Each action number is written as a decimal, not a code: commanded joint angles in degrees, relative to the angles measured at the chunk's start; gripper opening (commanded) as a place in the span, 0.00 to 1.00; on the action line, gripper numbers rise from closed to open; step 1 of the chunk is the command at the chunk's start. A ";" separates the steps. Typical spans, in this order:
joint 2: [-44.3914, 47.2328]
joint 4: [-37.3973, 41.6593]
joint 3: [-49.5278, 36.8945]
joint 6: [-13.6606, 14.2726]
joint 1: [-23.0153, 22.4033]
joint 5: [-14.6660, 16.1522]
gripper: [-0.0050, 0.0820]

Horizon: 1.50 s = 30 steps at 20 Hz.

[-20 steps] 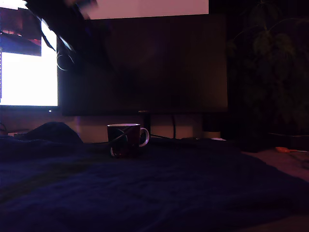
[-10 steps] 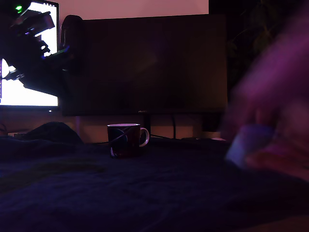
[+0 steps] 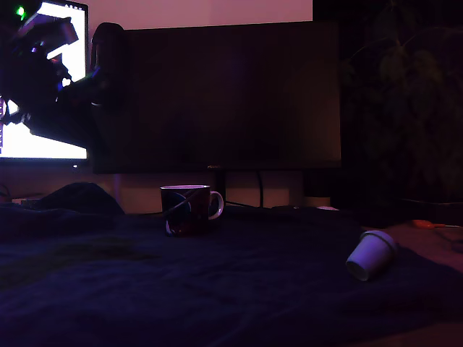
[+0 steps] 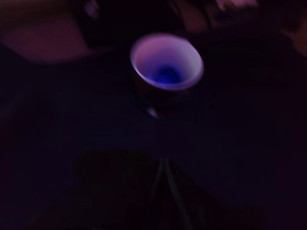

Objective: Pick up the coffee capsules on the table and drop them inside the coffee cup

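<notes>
The coffee cup [image 3: 190, 208], a dark mug with a white handle and thin pale lines, stands on the dark blue cloth in front of the monitor. The wrist view looks down into the cup [image 4: 166, 61], where a blue capsule [image 4: 166, 74] lies at the bottom. A pale capsule [image 3: 370, 254] lies on its side on the cloth at the exterior view's right, far from the cup. My arm [image 3: 51, 87] hangs high at the exterior view's upper left, above and well to the left of the cup. My gripper [image 4: 165, 191] is only a dim dark shape in the wrist view.
A large dark monitor [image 3: 217, 94] stands right behind the cup, with a lit screen [image 3: 43, 137] at the exterior view's left. A plant [image 3: 405, 94] fills the right background, and an orange object [image 3: 427, 224] lies near it. The cloth [image 3: 217, 289] is rumpled at the left.
A blurred hand came in from the right half a second ago with the pale capsule. The hand is gone and the capsule lies on the cloth. My arm swung into the upper left corner.
</notes>
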 commanded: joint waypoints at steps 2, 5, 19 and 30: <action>-0.48 1.01 -0.94 -0.57 -0.15 1.27 0.03; -0.48 3.65 -1.73 -0.55 -0.20 1.92 0.03; -1.20 17.66 -8.33 -0.46 -5.31 4.52 0.03; -15.10 23.54 -23.96 -0.07 -7.78 8.26 0.03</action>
